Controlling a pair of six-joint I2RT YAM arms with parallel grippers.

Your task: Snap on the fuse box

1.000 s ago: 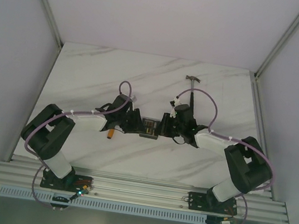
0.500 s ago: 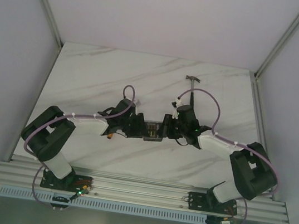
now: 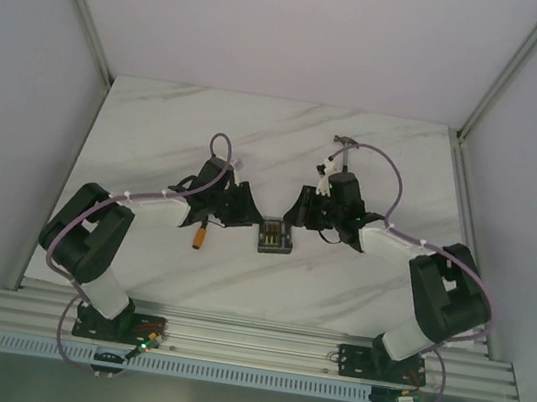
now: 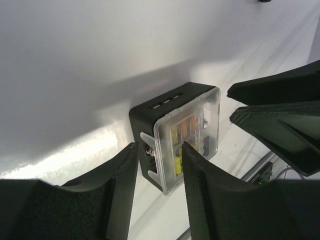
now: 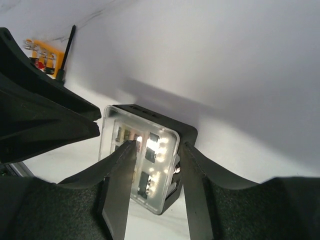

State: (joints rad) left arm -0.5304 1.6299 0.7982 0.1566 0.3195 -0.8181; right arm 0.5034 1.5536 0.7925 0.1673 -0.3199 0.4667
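Observation:
The fuse box (image 3: 274, 235) is a small black square box with yellow and orange fuses inside. It lies on the white marble table (image 3: 156, 144) between the two arms, with its clear lid on top. My left gripper (image 3: 248, 218) is open just left of it and beyond it, holding nothing. My right gripper (image 3: 298, 216) is open just right of it and beyond it, also empty. In the left wrist view the box (image 4: 192, 122) lies past the tips of the left gripper (image 4: 159, 165). In the right wrist view the box (image 5: 160, 132) lies past the right gripper (image 5: 156, 160).
A small orange piece (image 3: 200, 238) lies on the table under the left arm. A flat orange block (image 5: 44, 54) with small fuses shows in the right wrist view. A small hammer (image 3: 346, 143) lies at the back right. Grey walls close in both sides.
Both grippers were pressed against the fuse box from either side. They have now let go and pulled back toward the far side, and the box rests alone on the table.

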